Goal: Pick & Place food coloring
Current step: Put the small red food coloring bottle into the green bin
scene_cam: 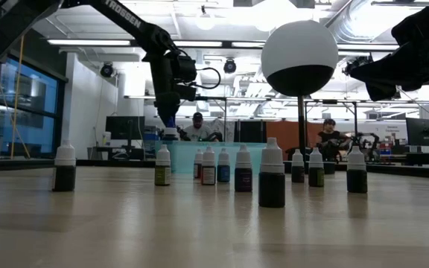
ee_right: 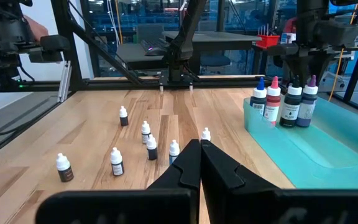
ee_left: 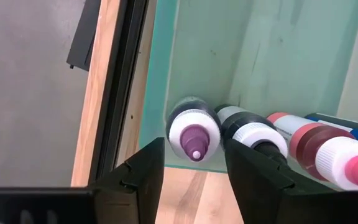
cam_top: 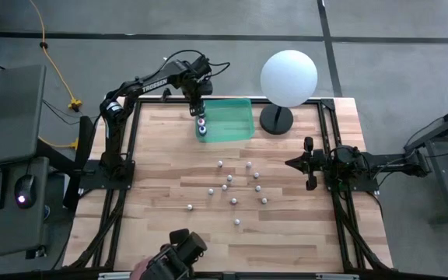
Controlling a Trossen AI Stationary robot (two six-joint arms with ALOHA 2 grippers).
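Observation:
Several larger food coloring bottles stand upright in a row at the left end of the green tray [cam_top: 236, 124]. The purple-tipped one [ee_left: 194, 134] is in the tray's corner, with a black one [ee_left: 253, 130] and a red one [ee_left: 334, 155] beside it. My left gripper [ee_left: 194, 168] hangs over the purple-tipped bottle, pointing steeply down, open. Its fingers flank the white cap without touching it. Several tiny white-capped bottles [cam_top: 236, 187] stand loose on the wooden table. My right gripper [cam_top: 309, 163] rests shut at the table's right edge.
A big white sphere on a black base [cam_top: 288, 78] stands just right of the tray. Black frame rails [cam_top: 131, 148] run along the table's left and right sides. The tray's right part [cam_top: 243, 117] has bare room, and the near strip of table [cam_top: 286, 241] is bare wood.

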